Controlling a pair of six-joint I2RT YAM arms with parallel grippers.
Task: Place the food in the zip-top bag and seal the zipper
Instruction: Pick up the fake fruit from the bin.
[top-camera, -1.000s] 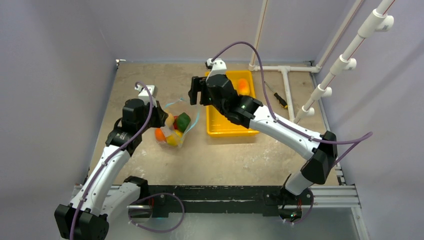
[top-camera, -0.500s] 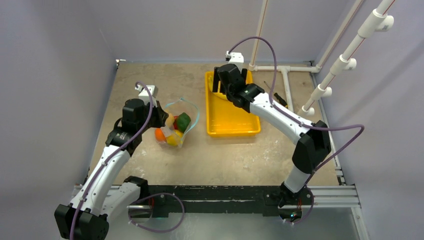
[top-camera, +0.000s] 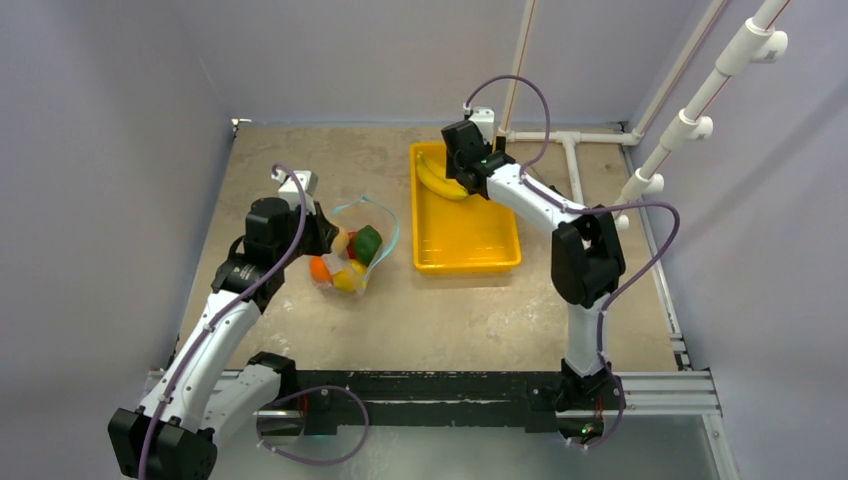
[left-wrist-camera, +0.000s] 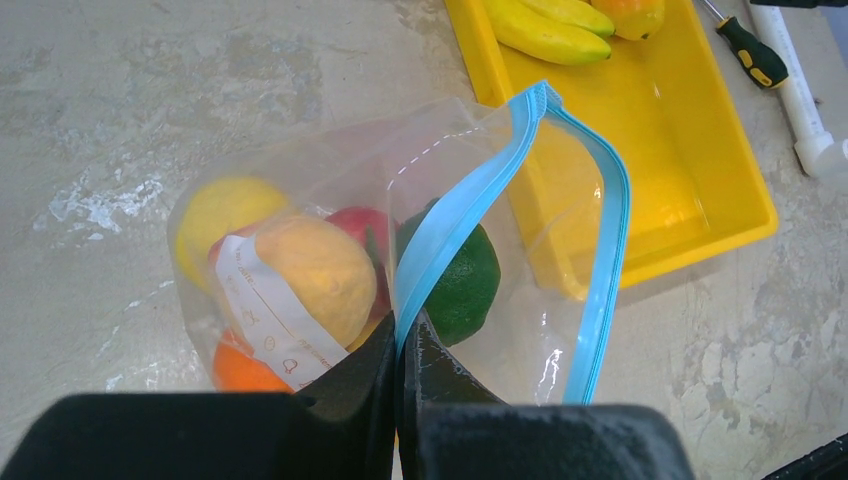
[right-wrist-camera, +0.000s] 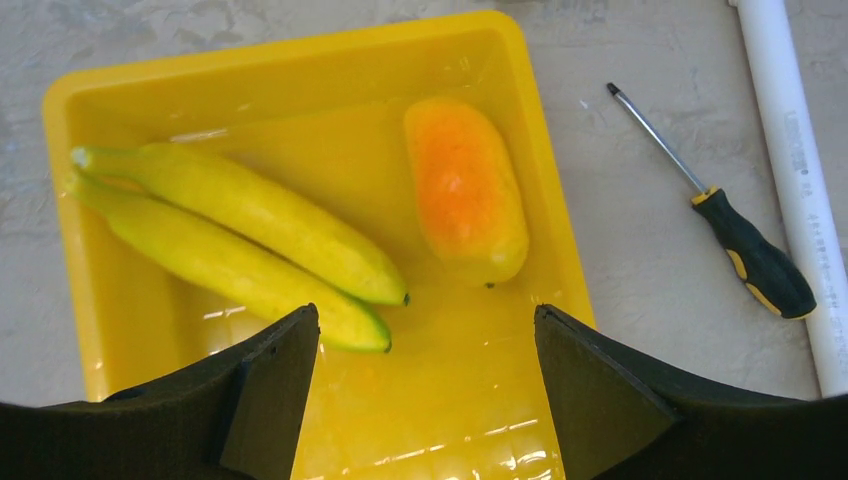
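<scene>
Robot lab test cell. Plain lilac walls (top-camera: 100, 150) box in scuffed beige table (top-camera: 300, 150); left arm (top-camera: 215, 330) and right arm (top-camera: 585, 265) bolted to metal rail (top-camera: 660, 392) along table's near edge; white plastic pipes (top-camera: 690, 125) at far right corner, screwdriver (right-wrist-camera: 750, 255) beside them.

Plain lilac-grey walls (top-camera: 350, 50) close in on three sides of a mottled beige table (top-camera: 300, 165), all evenly lit. White pipes (top-camera: 690, 125) rise at the right rear corner, one lies flat on the table, and a black rail (top-camera: 450, 385) runs along the near edge.
</scene>
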